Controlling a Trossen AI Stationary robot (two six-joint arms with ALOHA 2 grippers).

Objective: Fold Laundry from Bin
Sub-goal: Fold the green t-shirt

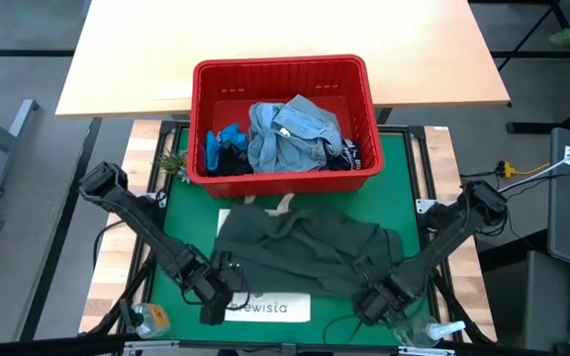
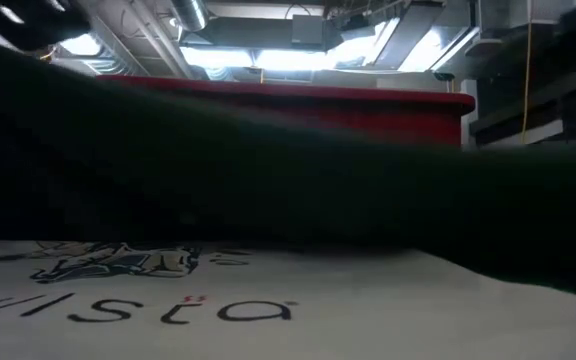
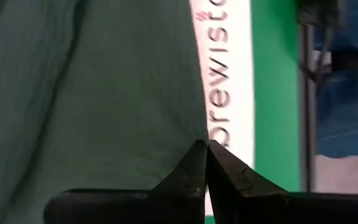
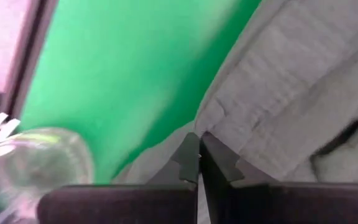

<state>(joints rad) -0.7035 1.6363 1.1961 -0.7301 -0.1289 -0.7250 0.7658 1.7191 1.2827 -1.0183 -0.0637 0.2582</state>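
We are seeing one dark green garment [image 1: 300,252] lying spread on the green mat [image 1: 404,178], covering most of one white tote bag [image 1: 270,308], while three more garments are sitting in the one red bin [image 1: 280,74] behind it: a denim shirt [image 1: 290,133], a bright blue piece [image 1: 221,143] and a dark one [image 1: 349,156]. Two grippers are working at the near edge: the left gripper [image 3: 205,149] is pinching the green garment's hem, and the right gripper [image 4: 197,149] is clenching its other near corner.

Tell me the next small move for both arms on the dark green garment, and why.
Probably draw both near corners toward the near edge of the mat, lower them and let go, to lay the garment flat. The left gripper and right gripper are shut on the near edge of the dark green garment, which lies spread over the tote bag.
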